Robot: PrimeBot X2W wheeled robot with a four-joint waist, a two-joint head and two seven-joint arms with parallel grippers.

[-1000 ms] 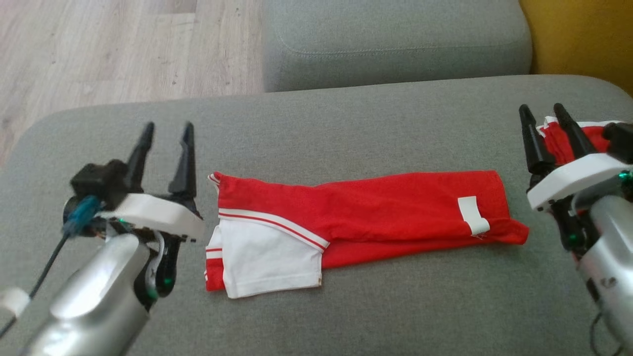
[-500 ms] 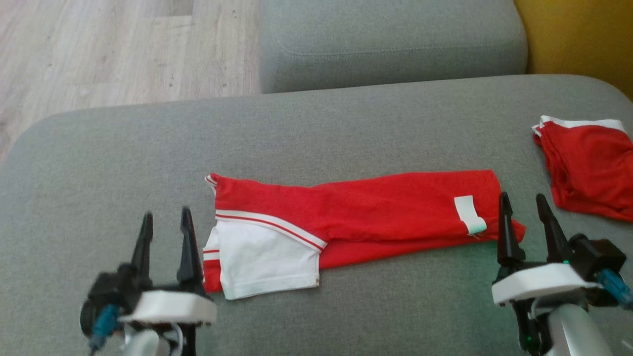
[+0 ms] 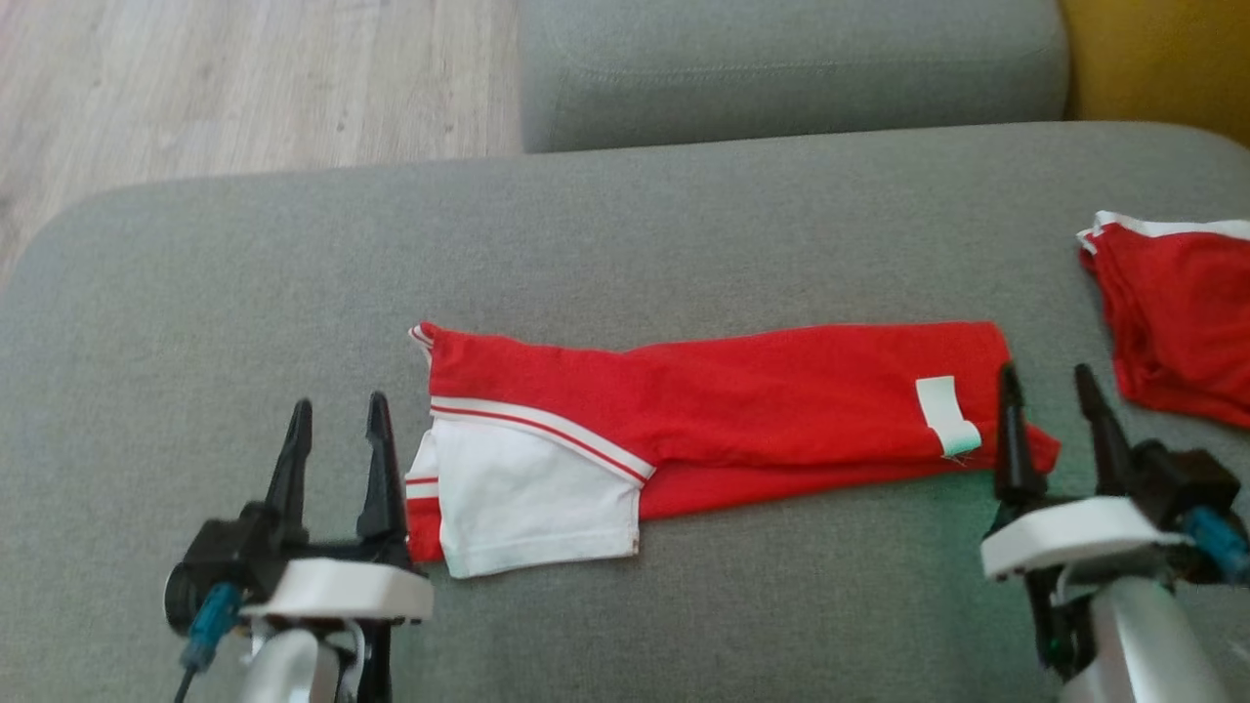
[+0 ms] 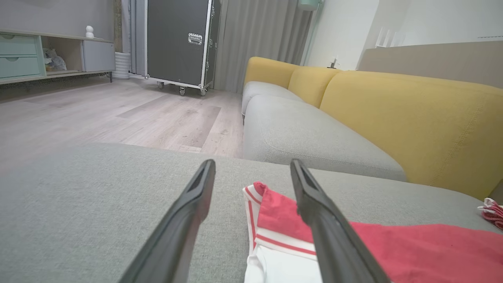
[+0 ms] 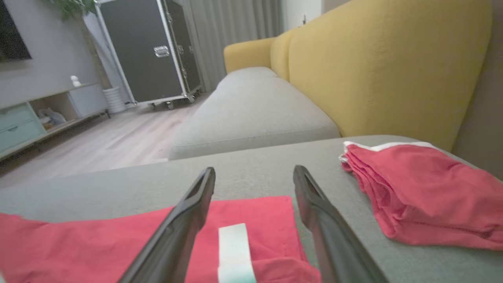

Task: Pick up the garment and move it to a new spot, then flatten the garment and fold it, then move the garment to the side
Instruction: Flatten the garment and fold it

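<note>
The red garment (image 3: 742, 400) lies as a long folded strip across the grey sofa cushion (image 3: 625, 234). Its white sleeve (image 3: 527, 503) is at the left end and a white label (image 3: 945, 415) sits near the right end. My left gripper (image 3: 337, 405) stands open just left of the sleeve, its right finger at the garment's edge (image 4: 271, 212). My right gripper (image 3: 1045, 373) is open at the strip's right end, with its left finger over the red corner. In the right wrist view the right gripper (image 5: 253, 169) straddles the label (image 5: 234, 247). Nothing is held.
A second folded red garment (image 3: 1182, 312) lies at the cushion's right edge, close to my right gripper. Another grey cushion (image 3: 791, 68) and the yellow backrest (image 5: 385, 67) lie beyond. Wooden floor (image 3: 225, 78) runs past the cushion's far left edge. A black wheeled case (image 4: 178, 41) stands far off.
Both grippers have drawn back toward the near side: the left from beside the collar end, the right from by the second garment to the strip's right end. The camera shifted slightly.
</note>
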